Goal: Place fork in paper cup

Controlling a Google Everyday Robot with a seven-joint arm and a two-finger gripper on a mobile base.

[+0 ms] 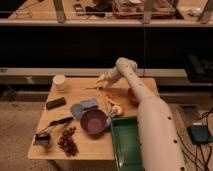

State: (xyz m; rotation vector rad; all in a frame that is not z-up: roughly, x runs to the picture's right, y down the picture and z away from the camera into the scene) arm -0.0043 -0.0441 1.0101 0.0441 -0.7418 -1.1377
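Wooden surface (72, 92), carrying both task items and a spread of others. Item one: paper cup (59, 81), pale, upright near the far left corner, mouth upward, and nothing shows standing in it. Item two: fork (91, 88), thin and silvery, lying flat towards the far edge, apart from the cup and to its right as you view it, with bare wood between the two. Item three: gripper (102, 80), at the end of the white arm, low over the far middle of the surface, just beside the end of the fork that lies farther from the cup. You cannot tell how far the gripper is open, nor whether it touches the fork or only hangs close above it. Task status, as a judgement: nothing is delivered, since the fork lies on the wood and not in the cup. The approach looks about complete, while the grasp, the lift, the carry across to the cup and the drop into its mouth all remain for you. Other stock: purple bowl (93, 121) near the middle front, green tray (125, 147) beside it, a black-handled utensil (60, 121) to the front left, a black block (55, 103) and a dark clustered heap (67, 141).
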